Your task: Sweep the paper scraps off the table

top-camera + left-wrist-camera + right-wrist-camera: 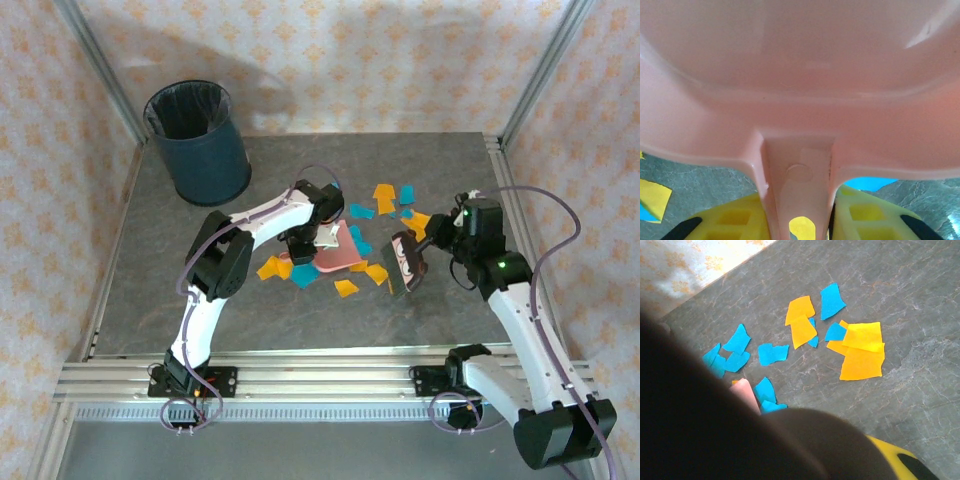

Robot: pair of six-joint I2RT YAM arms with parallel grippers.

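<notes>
Teal-blue and orange-yellow paper scraps [385, 195] lie in the middle of the table [150, 290], and more paper scraps [862, 352] are spread out in the right wrist view. Some scraps sit beside the pink dustpan [340, 255]. My left gripper [305, 243] is opening around the dustpan's handle [799, 175], one yellow finger [730, 220] on each side of it. The pan's body [800, 65] spreads out above. My right gripper [432, 240] is shut on a dark brush [408, 266] held above the table right of the pan. The brush [715, 430] hides all but one yellow finger [892, 452].
A dark blue round bin [200, 140] with a liner stands at the table's far left corner. Aluminium rails [320, 375] run along the near edge, by the arm bases. Patterned walls close off the back and sides.
</notes>
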